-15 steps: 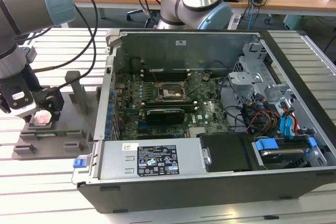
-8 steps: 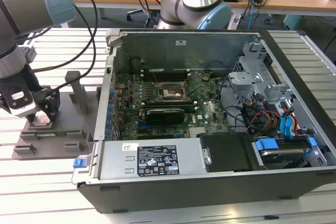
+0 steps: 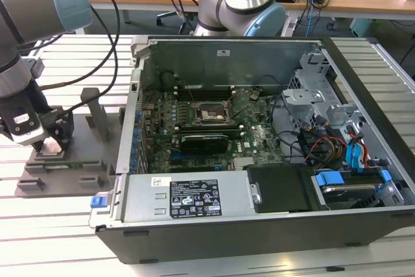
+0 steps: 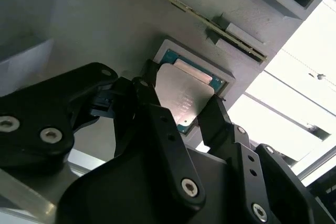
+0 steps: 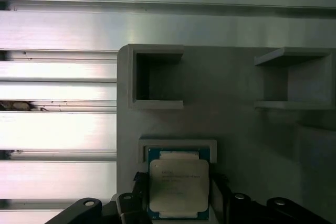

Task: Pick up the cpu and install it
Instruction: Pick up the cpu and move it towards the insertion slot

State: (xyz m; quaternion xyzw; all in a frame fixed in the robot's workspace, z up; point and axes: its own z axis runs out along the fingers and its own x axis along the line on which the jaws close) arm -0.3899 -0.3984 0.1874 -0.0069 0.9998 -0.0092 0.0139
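Black fingers (image 4: 149,98) of the pincer (image 4: 181,103) sit closest in both wrist views, one on each of two opposite edges of the cpu (image 5: 178,184). They look clenched on it, grasping the chip while it lies flat in its square pocket in the grey tray (image 5: 236,129). To do this pick well, I judge the grip should stay on the rim only and even on both sides, and the lift should go straight up so the chip leaves the pocket level. In the exterior view the arm (image 3: 26,4) reaches down from the upper left with its wrist pointing down over the tray on the desk (image 3: 65,238), well apart from the open computer case (image 3: 259,128) and its socket (image 3: 211,116)
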